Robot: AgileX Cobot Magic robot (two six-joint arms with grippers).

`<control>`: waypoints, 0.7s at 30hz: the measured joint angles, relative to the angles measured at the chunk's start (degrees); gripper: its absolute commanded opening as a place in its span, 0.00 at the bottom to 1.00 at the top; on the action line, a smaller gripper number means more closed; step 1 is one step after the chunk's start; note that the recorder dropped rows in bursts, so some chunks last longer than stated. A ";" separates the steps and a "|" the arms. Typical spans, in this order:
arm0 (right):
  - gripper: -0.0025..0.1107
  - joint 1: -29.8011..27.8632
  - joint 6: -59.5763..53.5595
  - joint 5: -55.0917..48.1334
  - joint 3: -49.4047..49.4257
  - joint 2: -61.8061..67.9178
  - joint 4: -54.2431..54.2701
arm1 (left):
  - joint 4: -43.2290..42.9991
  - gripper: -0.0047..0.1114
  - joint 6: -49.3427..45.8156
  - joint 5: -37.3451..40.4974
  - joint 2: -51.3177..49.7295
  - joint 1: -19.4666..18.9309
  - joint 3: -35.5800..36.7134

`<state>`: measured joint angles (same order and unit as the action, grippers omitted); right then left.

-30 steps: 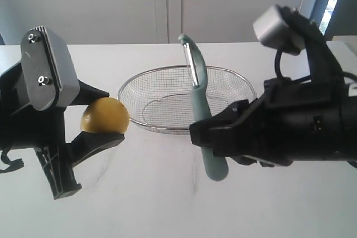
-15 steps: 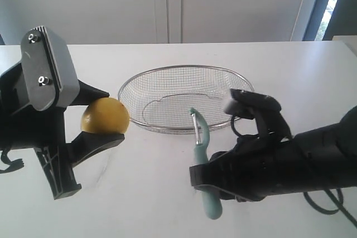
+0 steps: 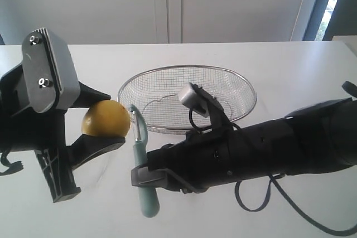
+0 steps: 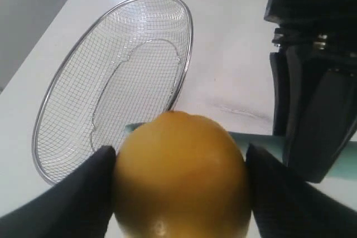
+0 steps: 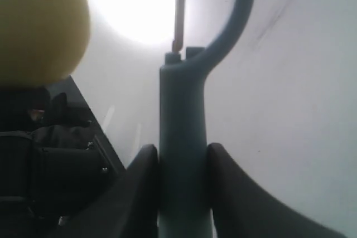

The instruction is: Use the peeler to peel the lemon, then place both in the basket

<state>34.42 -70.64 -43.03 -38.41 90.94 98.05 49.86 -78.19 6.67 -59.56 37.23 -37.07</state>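
Observation:
The yellow lemon [image 3: 105, 119] [image 4: 181, 176] [image 5: 39, 23] hangs above the table at the left, with my left gripper [image 3: 104, 120] [image 4: 179, 185] shut on its two sides. My right gripper [image 3: 144, 175] [image 5: 183, 163] is shut on the pale teal handle of the peeler [image 3: 141, 165] [image 5: 184, 154]. The peeler stands upright, its metal blade head just right of the lemon, touching it or nearly so. The wire mesh basket [image 3: 245, 90] [image 4: 184, 54] stands on the table behind them with nothing in it.
The white table [image 3: 290, 59] runs back to a pale wall. My right arm [image 3: 268, 149] lies low across the front right of the table, in front of the basket. A cable [image 3: 279, 204] loops below it.
My right arm has swung down and to the left with the peeler, from in front of the basket to beside the lemon. The left gripper and lemon have not moved.

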 measured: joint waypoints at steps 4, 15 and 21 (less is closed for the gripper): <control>0.02 0.00 -0.26 -2.40 -0.97 1.57 0.66 | 0.00 0.04 0.00 0.00 0.00 0.00 0.00; 0.02 1.16 -0.50 -4.42 -1.02 2.07 1.10 | 0.00 0.04 0.00 0.00 0.00 0.00 0.00; 0.02 1.52 -0.50 -4.54 -1.02 2.07 1.23 | 0.00 0.04 -0.11 0.00 0.00 0.00 0.00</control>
<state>35.95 -71.13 -47.57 -39.43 93.01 99.27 49.86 -78.30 6.67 -59.56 37.23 -37.07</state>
